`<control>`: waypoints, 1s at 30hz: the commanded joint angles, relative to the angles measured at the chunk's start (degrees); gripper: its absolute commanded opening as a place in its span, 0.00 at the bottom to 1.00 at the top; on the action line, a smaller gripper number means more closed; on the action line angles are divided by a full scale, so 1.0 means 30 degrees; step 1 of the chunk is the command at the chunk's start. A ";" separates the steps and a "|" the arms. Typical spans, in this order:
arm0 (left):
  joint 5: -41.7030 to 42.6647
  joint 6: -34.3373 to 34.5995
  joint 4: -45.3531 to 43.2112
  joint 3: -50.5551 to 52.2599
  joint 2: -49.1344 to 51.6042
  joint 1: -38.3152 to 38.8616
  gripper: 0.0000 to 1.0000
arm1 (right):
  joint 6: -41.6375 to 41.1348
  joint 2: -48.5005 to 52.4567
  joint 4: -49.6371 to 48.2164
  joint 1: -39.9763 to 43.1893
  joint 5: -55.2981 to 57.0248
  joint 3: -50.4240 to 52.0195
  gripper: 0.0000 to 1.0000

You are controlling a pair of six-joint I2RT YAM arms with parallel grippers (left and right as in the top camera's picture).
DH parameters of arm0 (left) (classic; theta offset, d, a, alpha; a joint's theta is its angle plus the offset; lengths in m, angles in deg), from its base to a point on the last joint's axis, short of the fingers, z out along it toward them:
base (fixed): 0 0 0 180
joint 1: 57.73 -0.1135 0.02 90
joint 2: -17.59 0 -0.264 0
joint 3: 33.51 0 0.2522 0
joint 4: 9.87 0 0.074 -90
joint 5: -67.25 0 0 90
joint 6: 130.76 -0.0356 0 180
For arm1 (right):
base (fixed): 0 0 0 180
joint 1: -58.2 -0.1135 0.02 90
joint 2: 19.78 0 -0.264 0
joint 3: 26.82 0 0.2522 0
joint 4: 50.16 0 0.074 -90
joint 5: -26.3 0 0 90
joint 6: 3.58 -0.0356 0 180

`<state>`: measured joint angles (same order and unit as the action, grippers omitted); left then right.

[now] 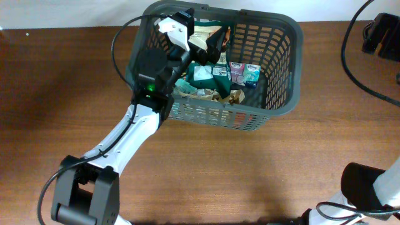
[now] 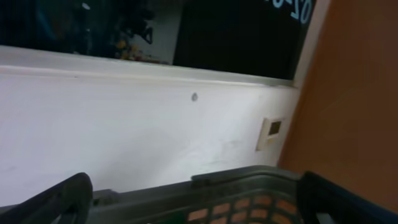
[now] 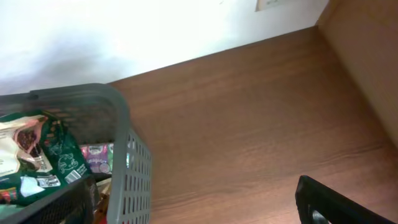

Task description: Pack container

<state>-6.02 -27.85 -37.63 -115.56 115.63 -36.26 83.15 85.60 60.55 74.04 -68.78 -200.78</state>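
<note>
In the overhead view the left arm [image 1: 119,147] rises from its base at 7 o'clock and the right arm [image 1: 369,187] sits at 5 o'clock, both at the near edge of the brown wooden table [image 1: 262,169]; the left arm slants toward 1 o'clock, its green-lit joint above the near-left wall of the container [image 1: 284,69]; that dark grey basket stands at 12 o'clock, toward the table's far edge. The left gripper [image 1: 206,45] hangs over the basket's left half; in the left wrist view its fingers [image 2: 62,199] stand wide apart at 7 and 5 o'clock, with the basket's far rim between them and a white wall [image 2: 155,137] beyond.

Snack packs lie on the basket's floor: a green pack [image 1: 203,75] below the gripper, a pink pack [image 1: 238,70] just beside a teal pack [image 1: 252,75] toward 3 o'clock, and brown wrappers [image 1: 225,95] against the near wall.

The right gripper [image 3: 333,204] shows two dark fingers, at 7 and 5 o'clock of its own view, so its jaws are wide apart; the basket's corner fills that view at 8 o'clock.

At 2 o'clock the right gripper hangs above the table with dark cables [image 1: 350,62] looping past it.
</note>
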 commanded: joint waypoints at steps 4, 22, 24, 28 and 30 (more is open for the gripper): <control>0.0138 -0.0590 0.2914 -0.1530 -0.2171 -0.2331 0.99 | -0.0219 -0.0816 0.0117 0.0109 -0.0372 0.0058 0.99; -0.5078 -0.6426 2.5230 -0.4095 -1.0513 -1.0724 0.99 | 0.0124 -0.3840 0.0124 0.0102 -0.0386 0.0474 0.99; -0.5829 -0.6426 2.7095 -0.4095 -1.0768 -1.1198 0.99 | 0.0466 -0.4772 0.0124 0.0102 -0.0364 0.1311 0.99; -0.6229 -0.6703 2.9740 -0.4095 -1.1278 -1.1861 0.99 | 0.1020 -0.7227 0.0124 0.0102 -0.0022 0.4175 0.99; -0.6222 -0.6863 3.0643 -0.4095 -1.1788 -1.1963 0.99 | 0.1224 -0.8706 0.0124 0.0102 0.0240 0.6062 0.99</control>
<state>-22.90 -46.25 51.81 -127.74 83.46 -71.36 84.95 65.27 60.51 74.04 -69.24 -188.94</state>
